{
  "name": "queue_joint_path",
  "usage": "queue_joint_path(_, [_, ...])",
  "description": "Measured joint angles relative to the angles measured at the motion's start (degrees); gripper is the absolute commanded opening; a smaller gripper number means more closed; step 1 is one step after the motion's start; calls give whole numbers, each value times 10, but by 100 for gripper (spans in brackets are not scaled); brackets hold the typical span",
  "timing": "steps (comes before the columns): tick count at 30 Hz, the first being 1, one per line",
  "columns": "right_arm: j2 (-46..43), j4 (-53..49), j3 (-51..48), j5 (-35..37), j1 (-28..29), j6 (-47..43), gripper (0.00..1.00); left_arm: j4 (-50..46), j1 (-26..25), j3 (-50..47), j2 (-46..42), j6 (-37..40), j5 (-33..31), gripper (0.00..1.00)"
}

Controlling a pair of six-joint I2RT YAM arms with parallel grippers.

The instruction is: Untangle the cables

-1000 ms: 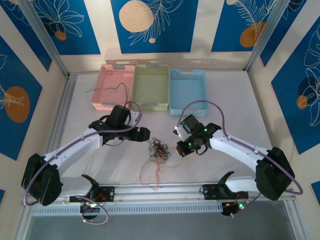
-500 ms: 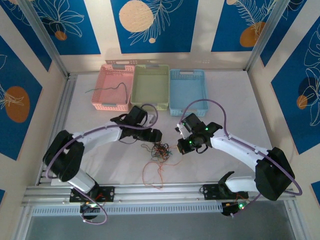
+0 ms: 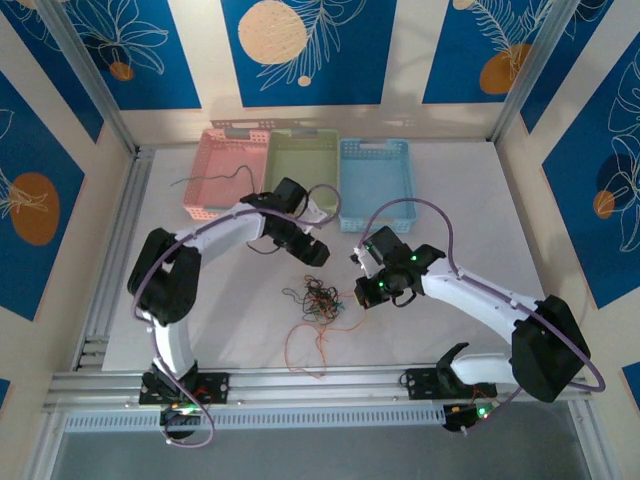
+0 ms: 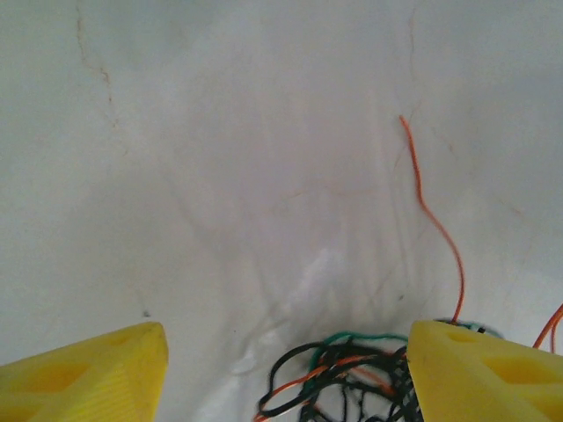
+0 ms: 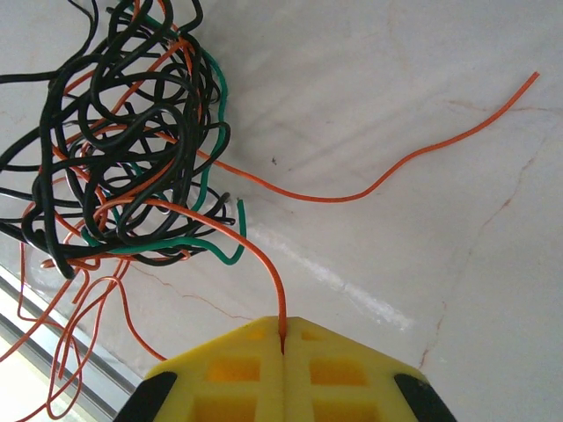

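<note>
While right gripper (image 5: 283, 332) clamps orange cable (image 5: 280, 294), left gripper (image 4: 288, 352) gapes near tangled cables (image 4: 352, 378); open table (image 4: 220, 132) beyond.

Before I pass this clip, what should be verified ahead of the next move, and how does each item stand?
1. Right fingers shut on the orange wire: ok.
2. Left fingers apart, gripping nothing: ok.
3. Tangle lies on the table between the arms: ok.
4. Held orange wire free of the tangle: not ok, it arcs straight into it.
5. One single strand lined up between the left fingers: not ok, several cross there.
6. Left fingers' height above the table: cannot tell.
</note>
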Motion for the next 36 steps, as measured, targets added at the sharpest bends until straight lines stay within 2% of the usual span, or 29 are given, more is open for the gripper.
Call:
queue_joint_path(6, [-13, 0, 0, 0, 0, 0, 0, -75, 9, 45, 66, 80, 36, 71])
queue_joint_path(11, [-13, 0, 0, 0, 0, 0, 0, -88, 9, 37, 76, 99, 67, 69])
queue_joint_path(17, [-13, 0, 0, 0, 0, 0, 0, -94, 5, 36, 82, 108, 73, 62])
queue_joint_path(29, [-13, 0, 0, 0, 0, -1, 0, -94, 0, 16, 85, 109, 81, 32])
queue_joint_path(36, [-13, 0, 0, 0, 0, -3, 0, -94, 0, 16, 85, 108, 82, 27])
